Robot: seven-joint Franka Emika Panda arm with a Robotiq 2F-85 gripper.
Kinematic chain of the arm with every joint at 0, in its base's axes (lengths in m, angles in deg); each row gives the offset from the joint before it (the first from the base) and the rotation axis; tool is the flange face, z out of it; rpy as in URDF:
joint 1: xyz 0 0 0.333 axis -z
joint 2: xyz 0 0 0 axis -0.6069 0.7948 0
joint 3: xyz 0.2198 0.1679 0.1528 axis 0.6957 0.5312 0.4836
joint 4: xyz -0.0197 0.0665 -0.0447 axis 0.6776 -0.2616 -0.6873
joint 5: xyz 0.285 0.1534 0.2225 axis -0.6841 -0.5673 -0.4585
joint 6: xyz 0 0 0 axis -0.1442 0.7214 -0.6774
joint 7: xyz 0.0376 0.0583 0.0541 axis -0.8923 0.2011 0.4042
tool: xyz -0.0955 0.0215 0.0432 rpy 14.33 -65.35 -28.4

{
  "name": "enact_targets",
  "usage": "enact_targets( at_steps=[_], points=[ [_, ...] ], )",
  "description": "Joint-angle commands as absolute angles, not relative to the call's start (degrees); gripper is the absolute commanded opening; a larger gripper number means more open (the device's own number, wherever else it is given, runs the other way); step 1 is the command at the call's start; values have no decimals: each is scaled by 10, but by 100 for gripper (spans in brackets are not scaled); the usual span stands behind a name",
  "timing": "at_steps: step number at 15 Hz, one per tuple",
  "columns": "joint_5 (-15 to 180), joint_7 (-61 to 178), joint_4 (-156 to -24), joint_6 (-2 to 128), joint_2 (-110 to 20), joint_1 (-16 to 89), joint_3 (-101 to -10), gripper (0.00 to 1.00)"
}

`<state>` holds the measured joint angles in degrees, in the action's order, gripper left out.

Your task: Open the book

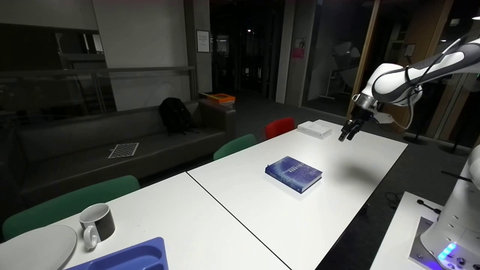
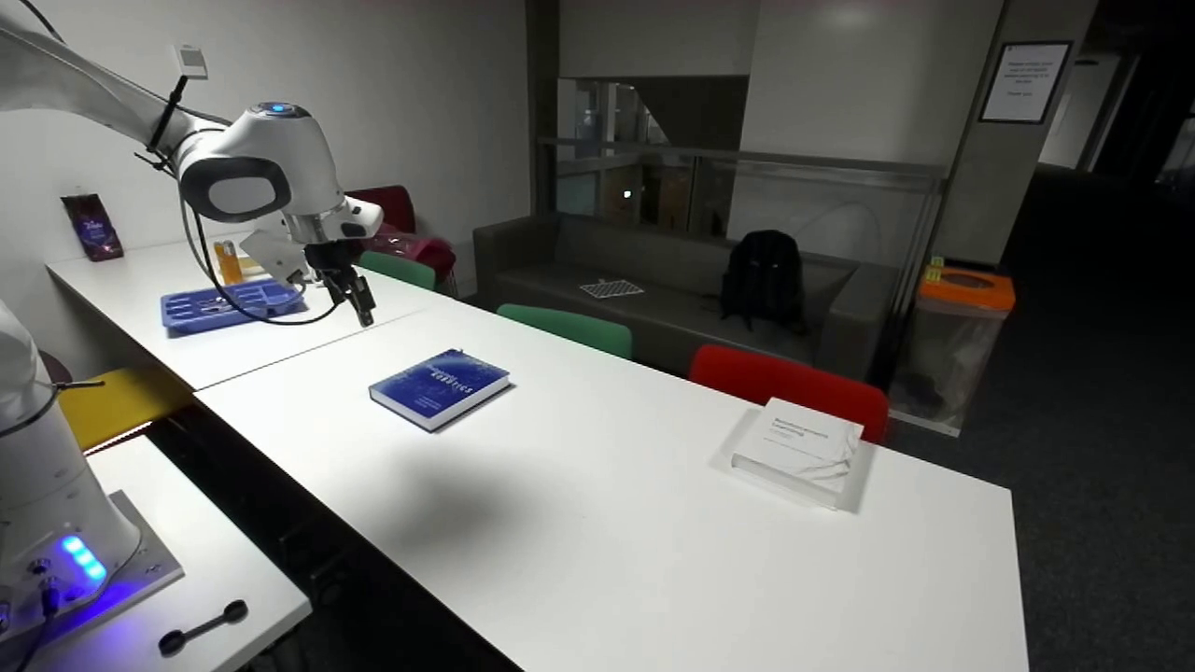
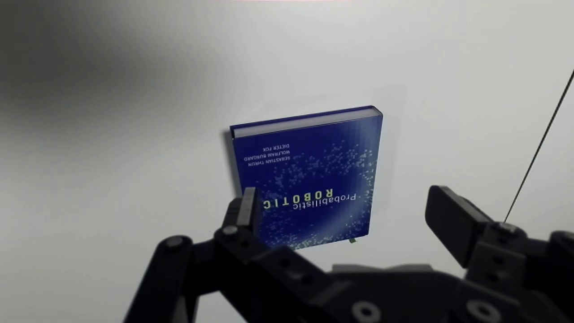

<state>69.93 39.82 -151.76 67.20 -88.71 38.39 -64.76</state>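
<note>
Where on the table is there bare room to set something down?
Widest stretch: between the blue book and the white book. A smaller bare patch lies between the blue book and the seam. Crowded: across the seam, around the plate, mug and blue tray.

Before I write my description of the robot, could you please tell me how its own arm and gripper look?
The Franka Emika Panda arm is white with dark grey trim, a looping black cable and blue lights on its base. Beyond a silvery collar, the Robotiq gripper is black; its hinged, flat-sided fingers carry round grey bolts.
</note>
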Motion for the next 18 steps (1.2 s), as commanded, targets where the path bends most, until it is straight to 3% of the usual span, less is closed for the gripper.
enact_targets(
  at_steps=[1,8,18],
  points=[
    [704,384,-1484,690,-846,398,-657,100],
    [703,320,-1347,677,-686,401,-688,100],
    [687,301,-1182,649,-497,461,-631,100]
  ],
)
